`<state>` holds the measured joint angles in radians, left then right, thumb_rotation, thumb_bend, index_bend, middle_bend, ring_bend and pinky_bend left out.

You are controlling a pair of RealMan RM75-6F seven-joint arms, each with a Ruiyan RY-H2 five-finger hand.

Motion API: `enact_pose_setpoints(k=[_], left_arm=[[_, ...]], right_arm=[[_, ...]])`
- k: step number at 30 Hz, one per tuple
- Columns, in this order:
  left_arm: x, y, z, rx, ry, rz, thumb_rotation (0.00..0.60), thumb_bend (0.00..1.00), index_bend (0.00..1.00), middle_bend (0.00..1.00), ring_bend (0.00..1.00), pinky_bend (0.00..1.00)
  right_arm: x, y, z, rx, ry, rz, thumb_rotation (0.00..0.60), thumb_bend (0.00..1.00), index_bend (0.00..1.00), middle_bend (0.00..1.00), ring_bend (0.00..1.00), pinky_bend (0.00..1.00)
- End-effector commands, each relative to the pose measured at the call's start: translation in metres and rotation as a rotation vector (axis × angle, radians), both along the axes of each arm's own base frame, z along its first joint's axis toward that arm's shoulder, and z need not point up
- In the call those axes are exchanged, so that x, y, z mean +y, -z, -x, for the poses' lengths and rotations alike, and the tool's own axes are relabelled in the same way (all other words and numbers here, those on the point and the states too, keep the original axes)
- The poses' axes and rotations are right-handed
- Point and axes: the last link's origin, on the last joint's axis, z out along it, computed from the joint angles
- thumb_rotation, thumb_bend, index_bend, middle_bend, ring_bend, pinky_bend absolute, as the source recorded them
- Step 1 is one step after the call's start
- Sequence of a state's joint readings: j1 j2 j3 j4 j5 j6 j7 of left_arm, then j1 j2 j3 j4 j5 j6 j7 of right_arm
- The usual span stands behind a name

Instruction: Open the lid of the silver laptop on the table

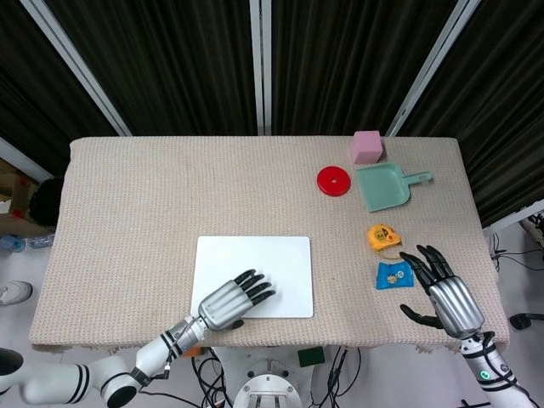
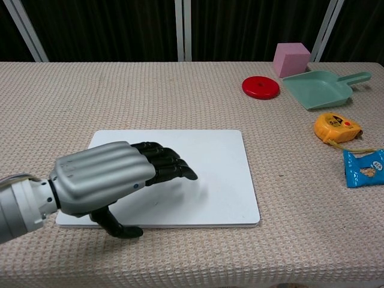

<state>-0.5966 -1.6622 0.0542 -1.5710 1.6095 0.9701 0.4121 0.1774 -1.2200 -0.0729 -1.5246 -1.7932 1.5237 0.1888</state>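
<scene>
The silver laptop [image 1: 263, 263] [image 2: 216, 174] lies flat with its lid down near the table's front edge. My left hand [image 1: 231, 300] [image 2: 111, 180] hovers over the laptop's front half, fingers stretched out across the lid and thumb [image 2: 120, 227] hanging down by the front edge. It holds nothing. At the table's front right corner my right hand [image 1: 445, 293] is open with spread fingers, just right of a blue packet; the chest view does not show it.
A blue snack packet [image 1: 392, 274] [image 2: 364, 168], a yellow tape measure [image 1: 382, 235] [image 2: 337, 128], a green dustpan [image 1: 387, 186] [image 2: 317, 88], a red disc [image 1: 334, 181] [image 2: 261, 87] and a pink cube [image 1: 367, 146] [image 2: 291, 59] occupy the table's right side.
</scene>
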Motion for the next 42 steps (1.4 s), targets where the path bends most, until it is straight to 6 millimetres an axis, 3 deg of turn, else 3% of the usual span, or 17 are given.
enact_pose_setpoints(k=[1, 9, 17, 21, 25, 30, 35, 42], left_arm=[[0.002, 0.003, 0.001, -0.010, -0.023, 0.009, 0.600, 0.16, 0.12, 0.12, 0.06, 0.10], [0.009, 0.007, 0.003, -0.033, -0.062, -0.003, 0.600, 0.17, 0.12, 0.12, 0.06, 0.10], [0.010, 0.006, 0.012, -0.050, -0.088, -0.020, 0.600, 0.40, 0.13, 0.13, 0.06, 0.11], [0.010, 0.006, 0.014, -0.084, -0.095, -0.039, 0.600, 0.45, 0.14, 0.15, 0.06, 0.11], [0.013, 0.006, 0.017, -0.126, -0.079, -0.095, 0.600, 0.50, 0.14, 0.16, 0.06, 0.11], [0.017, 0.004, 0.021, -0.206, -0.070, -0.175, 0.600, 0.55, 0.14, 0.16, 0.06, 0.11], [0.022, 0.001, 0.024, -0.285, -0.089, -0.229, 0.600, 0.56, 0.14, 0.16, 0.06, 0.11], [0.028, 0.000, 0.025, -0.357, -0.102, -0.271, 0.600, 0.56, 0.14, 0.16, 0.07, 0.11]], right_arm=[[0.000, 0.000, 0.000, 0.000, 0.000, 0.000, 0.600, 0.18, 0.00, 0.14, 0.00, 0.03], [-0.001, 0.001, 0.001, 0.009, 0.005, 0.002, 0.600, 0.18, 0.00, 0.14, 0.00, 0.03], [-0.002, 0.004, 0.000, 0.015, 0.006, -0.012, 0.600, 0.19, 0.00, 0.14, 0.00, 0.03], [-0.004, 0.009, -0.003, 0.017, -0.001, -0.030, 0.600, 0.21, 0.00, 0.14, 0.00, 0.03], [-0.005, 0.017, -0.006, 0.028, -0.007, -0.079, 0.600, 0.31, 0.00, 0.14, 0.00, 0.03], [-0.006, 0.039, -0.015, 0.065, -0.036, -0.204, 0.600, 0.47, 0.00, 0.14, 0.00, 0.03], [-0.008, 0.074, -0.025, 0.128, -0.077, -0.339, 0.600, 0.57, 0.00, 0.13, 0.00, 0.02], [-0.014, 0.108, -0.044, 0.167, -0.126, -0.401, 0.598, 0.60, 0.00, 0.04, 0.00, 0.00]])
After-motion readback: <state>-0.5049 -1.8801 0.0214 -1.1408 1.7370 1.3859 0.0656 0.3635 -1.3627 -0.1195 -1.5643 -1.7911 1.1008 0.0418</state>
